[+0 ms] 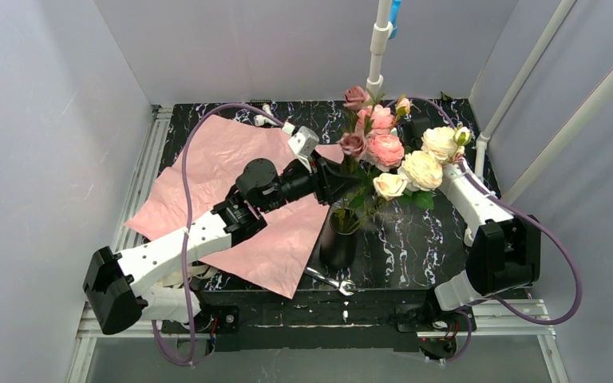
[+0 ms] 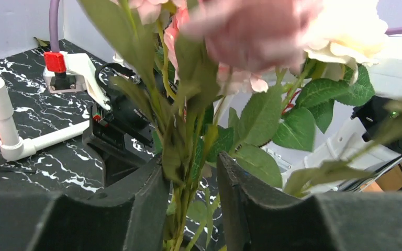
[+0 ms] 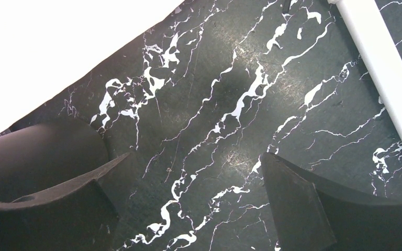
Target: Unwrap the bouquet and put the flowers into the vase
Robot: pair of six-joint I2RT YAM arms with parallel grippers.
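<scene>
Both jaw pairs stand spread: the left gripper (image 2: 191,175), loose around the flowers (image 1: 385,149) just above the vase (image 1: 339,243), should withdraw level without snagging leaves; the right gripper (image 3: 194,157) is empty.

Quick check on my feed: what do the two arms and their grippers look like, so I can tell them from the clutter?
The left arm and right arm have white links joined by chunky black joint housings. A lavender cable loops along each arm. The left gripper and right gripper are matte black and wedge-shaped. No markings are readable.
</scene>
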